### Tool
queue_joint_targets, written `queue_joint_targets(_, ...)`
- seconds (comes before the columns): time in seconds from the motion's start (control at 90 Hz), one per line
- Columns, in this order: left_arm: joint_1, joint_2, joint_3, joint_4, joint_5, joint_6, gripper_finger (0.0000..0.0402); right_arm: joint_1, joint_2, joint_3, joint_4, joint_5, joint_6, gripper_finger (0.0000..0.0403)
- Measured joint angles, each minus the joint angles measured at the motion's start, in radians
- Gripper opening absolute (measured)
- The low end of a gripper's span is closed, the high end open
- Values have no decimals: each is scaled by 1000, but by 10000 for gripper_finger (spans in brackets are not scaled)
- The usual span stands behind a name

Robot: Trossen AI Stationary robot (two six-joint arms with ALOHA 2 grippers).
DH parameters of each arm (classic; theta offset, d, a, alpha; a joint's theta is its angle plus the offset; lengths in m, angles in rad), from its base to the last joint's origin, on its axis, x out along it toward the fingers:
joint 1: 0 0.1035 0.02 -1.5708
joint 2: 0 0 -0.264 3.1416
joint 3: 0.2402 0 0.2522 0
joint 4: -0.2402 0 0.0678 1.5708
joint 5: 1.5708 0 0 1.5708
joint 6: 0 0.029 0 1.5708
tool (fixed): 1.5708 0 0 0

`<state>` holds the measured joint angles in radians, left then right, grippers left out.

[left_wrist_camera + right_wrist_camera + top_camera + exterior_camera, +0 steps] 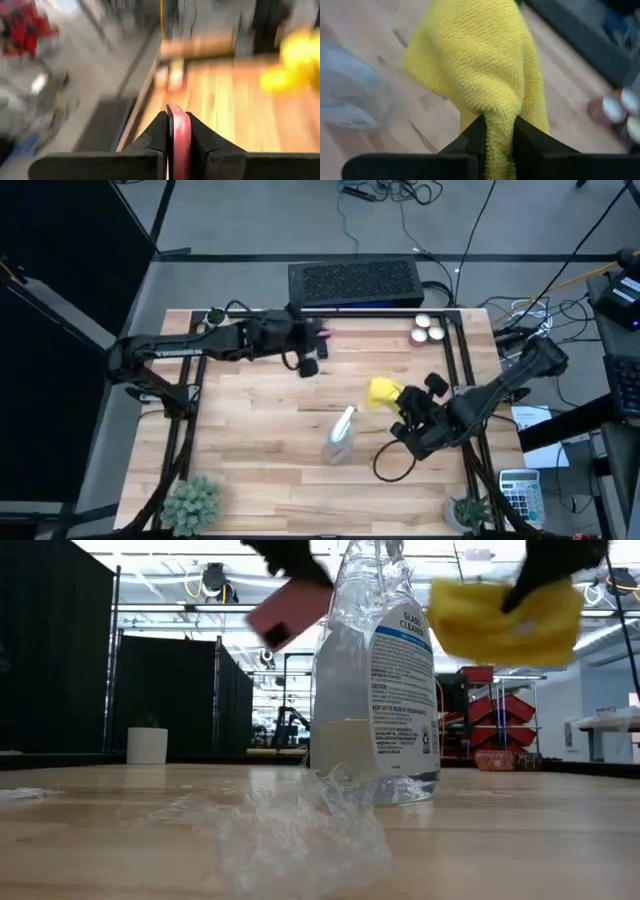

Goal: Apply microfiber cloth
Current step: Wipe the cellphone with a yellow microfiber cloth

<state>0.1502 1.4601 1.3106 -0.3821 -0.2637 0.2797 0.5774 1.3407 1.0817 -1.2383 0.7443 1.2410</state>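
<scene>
Cloth first: the microfiber cloth, bright yellow and bunched, is pinched between the two dark fingers of the right gripper and is held in the air above the wooden table, right of the table's middle in the high view; in the low view it hangs as a yellow wad well clear of the tabletop. A clear spray bottle labelled as glass cleaner is seen just beside and below the cloth in the high view, and upright on the wood in the low view; a patch of crumpled clear film lies in front of it. The left gripper is held over the far part of the table; its jaws are pressed onto a pink flat item, gripped by one edge, which is seen tilted and raised in the low view. Three small white round objects sit near the far right corner; a small green plant stands at the near left corner.
</scene>
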Motion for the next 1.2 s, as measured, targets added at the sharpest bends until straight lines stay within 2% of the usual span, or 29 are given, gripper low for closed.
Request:
queue_joint_targets(0.111,-56,5,-2,-239,-79,-91,14,0,0,-135,49,-77,127,64)
queue_joint_targets(0.311,-163,31,-20,-460,-212,-297,14,0,1,-323,218,-189,242,119)
queue_joint_targets(0.5,-236,55,-115,-487,-204,-435,13,-2,0,-412,361,-200,243,185)
queue_joint_targets(0.644,-274,100,-196,-503,-189,-509,13,-2,0,-428,383,-197,242,211)
queue_joint_targets(1.022,-354,226,-320,-422,-146,-571,16,-2,0,-428,434,-193,208,213)
queue_joint_targets(1.2,-368,233,-347,-354,-149,-612,32,-2,0,-428,453,-167,200,213)
